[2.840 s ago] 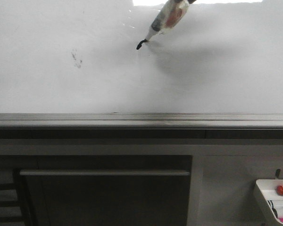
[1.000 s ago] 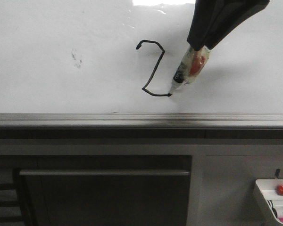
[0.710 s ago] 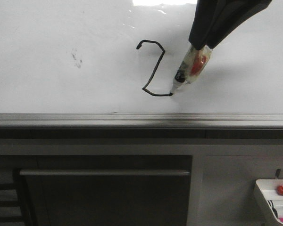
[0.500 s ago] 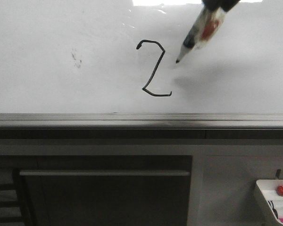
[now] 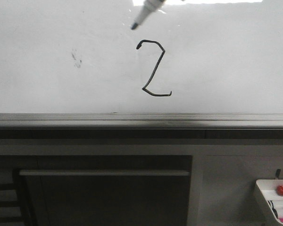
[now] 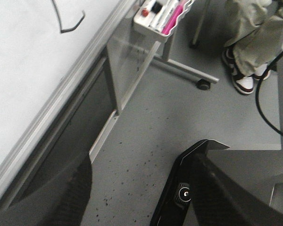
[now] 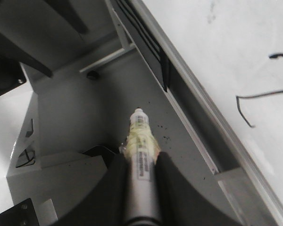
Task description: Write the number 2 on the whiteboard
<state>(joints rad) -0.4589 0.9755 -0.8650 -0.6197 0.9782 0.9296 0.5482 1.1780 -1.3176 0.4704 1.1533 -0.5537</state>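
A black hand-drawn number 2 (image 5: 153, 68) stands on the white whiteboard (image 5: 61, 84), above its grey rail. It also shows in the right wrist view (image 7: 266, 92) and partly in the left wrist view (image 6: 68, 21). My right gripper (image 7: 140, 162) is shut on a marker (image 7: 141, 155) with yellowish tape round its barrel. In the front view only the marker's tip end (image 5: 142, 15) shows at the top edge, lifted off the board above the 2. My left gripper (image 6: 132, 188) is open and empty, over the grey floor beside the board.
Faint dark smudge specks (image 5: 76, 57) lie left of the 2. A small white marker tray (image 5: 276, 197) with red and pink items hangs at lower right, also in the left wrist view (image 6: 162, 19). A person's legs and shoes (image 6: 243, 70) stand beyond it.
The marker drew the full 2, finishing its flat base, then lifted off the board and moved up and left toward the top edge. The gripper has left the front view.
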